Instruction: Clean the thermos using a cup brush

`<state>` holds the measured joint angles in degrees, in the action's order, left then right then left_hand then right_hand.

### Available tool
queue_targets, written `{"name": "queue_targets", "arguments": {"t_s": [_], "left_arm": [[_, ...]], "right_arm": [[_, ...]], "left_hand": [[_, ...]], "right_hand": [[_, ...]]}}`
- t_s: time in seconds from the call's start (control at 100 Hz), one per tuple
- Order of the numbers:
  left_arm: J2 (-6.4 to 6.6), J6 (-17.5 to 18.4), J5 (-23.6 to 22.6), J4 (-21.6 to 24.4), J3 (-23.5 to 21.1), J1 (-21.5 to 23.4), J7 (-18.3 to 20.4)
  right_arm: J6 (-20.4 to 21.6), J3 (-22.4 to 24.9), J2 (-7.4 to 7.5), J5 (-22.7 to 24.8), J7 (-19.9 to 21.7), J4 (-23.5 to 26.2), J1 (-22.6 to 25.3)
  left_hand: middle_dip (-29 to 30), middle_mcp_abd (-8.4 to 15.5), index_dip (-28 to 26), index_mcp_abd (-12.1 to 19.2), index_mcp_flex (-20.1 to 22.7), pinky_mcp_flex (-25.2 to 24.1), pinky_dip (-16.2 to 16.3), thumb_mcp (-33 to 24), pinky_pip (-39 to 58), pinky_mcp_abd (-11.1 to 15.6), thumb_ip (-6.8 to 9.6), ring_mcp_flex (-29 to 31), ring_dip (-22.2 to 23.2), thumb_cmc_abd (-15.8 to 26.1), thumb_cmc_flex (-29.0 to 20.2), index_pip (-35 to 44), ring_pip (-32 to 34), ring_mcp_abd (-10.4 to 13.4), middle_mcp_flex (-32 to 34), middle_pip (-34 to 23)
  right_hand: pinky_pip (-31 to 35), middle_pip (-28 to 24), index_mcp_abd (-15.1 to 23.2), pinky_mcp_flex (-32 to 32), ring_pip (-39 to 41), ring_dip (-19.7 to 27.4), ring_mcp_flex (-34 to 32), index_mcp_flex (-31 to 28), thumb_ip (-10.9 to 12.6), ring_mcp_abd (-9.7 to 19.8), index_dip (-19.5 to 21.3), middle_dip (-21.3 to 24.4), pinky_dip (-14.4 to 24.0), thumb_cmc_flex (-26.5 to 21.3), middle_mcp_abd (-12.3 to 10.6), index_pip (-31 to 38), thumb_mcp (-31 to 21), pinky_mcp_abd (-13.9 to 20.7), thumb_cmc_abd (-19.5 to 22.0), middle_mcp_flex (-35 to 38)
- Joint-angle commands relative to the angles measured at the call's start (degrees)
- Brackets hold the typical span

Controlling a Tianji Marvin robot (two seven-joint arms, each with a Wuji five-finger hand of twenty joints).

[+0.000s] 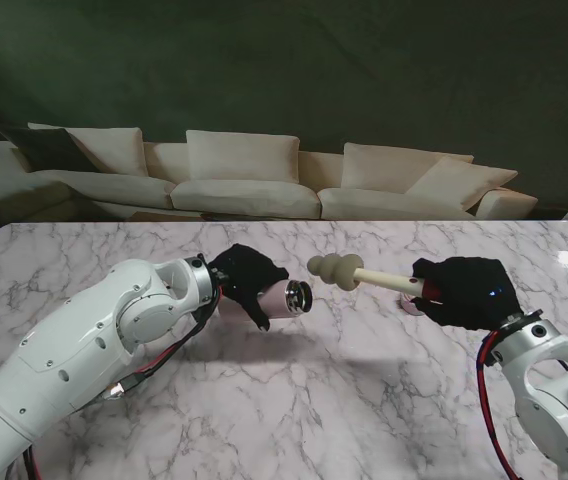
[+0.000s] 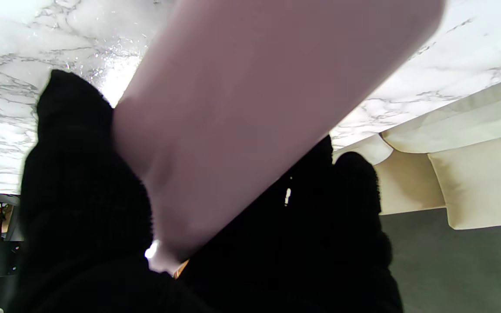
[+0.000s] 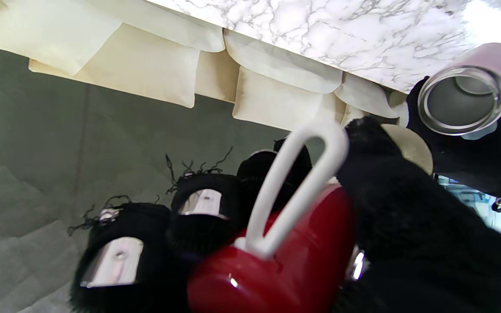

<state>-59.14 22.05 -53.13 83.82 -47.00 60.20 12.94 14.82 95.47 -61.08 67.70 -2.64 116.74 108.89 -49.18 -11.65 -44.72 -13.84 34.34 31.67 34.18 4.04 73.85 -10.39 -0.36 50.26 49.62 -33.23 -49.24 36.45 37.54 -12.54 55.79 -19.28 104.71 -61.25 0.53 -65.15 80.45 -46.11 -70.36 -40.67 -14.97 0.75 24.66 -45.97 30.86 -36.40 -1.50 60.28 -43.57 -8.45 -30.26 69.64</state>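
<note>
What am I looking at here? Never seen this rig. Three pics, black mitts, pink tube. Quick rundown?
It is a two-armed robot with five-finger hands in black gloves. The wide picture comes from a camera on its stand, looking down at a marble table with a cream sofa behind it. The other two come from cameras on the wrists, looking along the fingers, so they appear upside down.

The left hand holds a pink thermos on its side, open mouth toward the other hand. The right hand grips a cup brush by its red handle, foam head pointing at the thermos mouth but not yet inside. The right wrist view shows that open steel mouth.
</note>
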Motion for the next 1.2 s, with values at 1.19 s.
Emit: {"name": "queue_targets", "arguments": {"t_s": [1.19], "left_arm": [[-0.09,0.2,-1.7,3.8,-4.7,3.8,-1.2]], "right_arm": [[-19.8,-12.6,1.50,8.0,-0.3,-21.0,-5.0]], "left_hand": [[-2.3,4.5,-2.7,13.1,5.2,1.0,1.1,-32.6,1.8,3.2,5.19,2.3,0.9,12.1,-14.2,10.6,3.1,-0.5,4.4,-7.6]], "right_hand": [[4.0,1.2,6.4,-1.5,6.7,1.7,-5.2,-1.9,1.4,4.1,-4.1,3.5,-1.4,-10.7,1.2,1.6,-8.6,-5.2,9.2,1.5]]}}
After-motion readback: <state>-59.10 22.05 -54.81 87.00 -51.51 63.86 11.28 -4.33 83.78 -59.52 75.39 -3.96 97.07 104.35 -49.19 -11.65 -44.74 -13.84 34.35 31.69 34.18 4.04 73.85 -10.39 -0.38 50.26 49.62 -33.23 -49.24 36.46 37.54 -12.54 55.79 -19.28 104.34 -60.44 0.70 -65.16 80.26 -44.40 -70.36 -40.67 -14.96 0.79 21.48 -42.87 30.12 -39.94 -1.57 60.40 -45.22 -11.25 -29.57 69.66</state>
